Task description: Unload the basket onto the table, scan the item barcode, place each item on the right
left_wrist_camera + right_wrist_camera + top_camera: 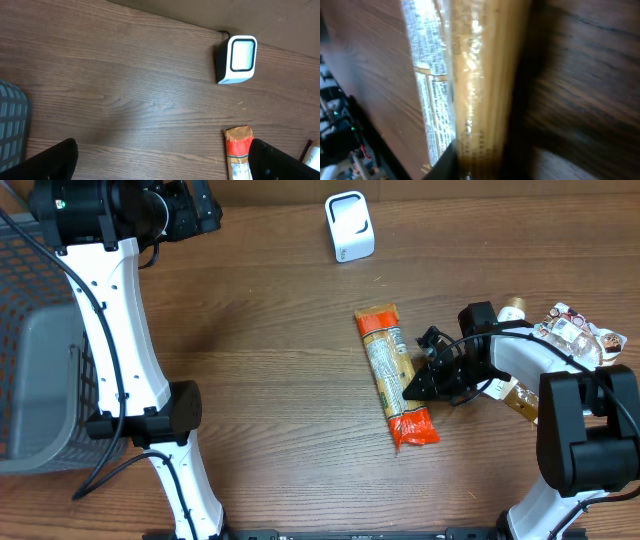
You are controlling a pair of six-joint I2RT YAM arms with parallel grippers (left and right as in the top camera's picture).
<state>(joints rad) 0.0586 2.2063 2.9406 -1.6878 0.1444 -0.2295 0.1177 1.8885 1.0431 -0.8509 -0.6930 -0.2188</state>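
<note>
A long clear packet of spaghetti (pixel 390 370) with orange ends lies on the wooden table, its printed label facing up. My right gripper (pixel 412 383) is at the packet's right edge, near its lower half. In the right wrist view the packet (pixel 480 100) fills the space between the jaws, which are closing on it; one dark finger (pixel 442 165) presses its side. The white barcode scanner (pixel 349 226) stands at the back of the table. My left gripper (pixel 167 162) hangs high and open over bare wood, with the scanner (pixel 237 59) and the packet's top end (pixel 239 150) in its view.
A grey wire basket (pixel 30 380) stands at the table's left edge, and its corner (pixel 12 125) shows in the left wrist view. Several more grocery items (pixel 575 330) lie in a pile at the right edge, behind my right arm.
</note>
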